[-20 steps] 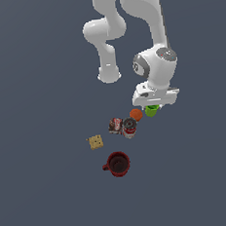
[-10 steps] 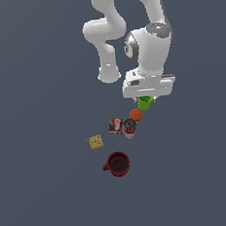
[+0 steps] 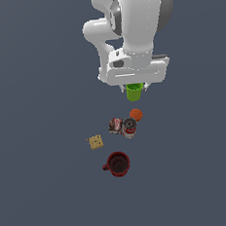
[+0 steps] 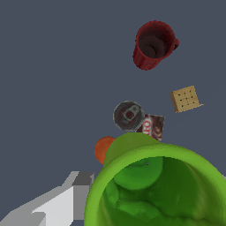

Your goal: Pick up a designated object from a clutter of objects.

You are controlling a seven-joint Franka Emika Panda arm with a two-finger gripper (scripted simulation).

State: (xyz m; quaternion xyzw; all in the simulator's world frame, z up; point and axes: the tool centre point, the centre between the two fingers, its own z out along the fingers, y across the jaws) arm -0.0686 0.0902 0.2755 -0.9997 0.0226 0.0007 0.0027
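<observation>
The lime-green cup (image 3: 134,92) hangs in the air under the arm's hand, lifted well above the floor, and my gripper (image 3: 134,87) is shut on its rim. In the wrist view the green cup (image 4: 154,185) fills the near field, mouth toward the camera, with one grey finger (image 4: 79,192) beside it. The rest of the clutter lies below: an orange ball (image 3: 136,114), a red-labelled can, a small brown-and-red box, a tan cracker (image 3: 95,142) and a dark red mug (image 3: 117,164).
The arm's white body (image 3: 136,29) looms over the cup in the exterior view. The wrist view shows the ball (image 4: 103,149), a can's top (image 4: 128,115), the small box (image 4: 152,126), the cracker (image 4: 185,98) and the mug (image 4: 153,44) on the grey floor.
The arm has risen with the green cup, carrying it up and away from the orange ball, the can and the small box. The other items have not moved.
</observation>
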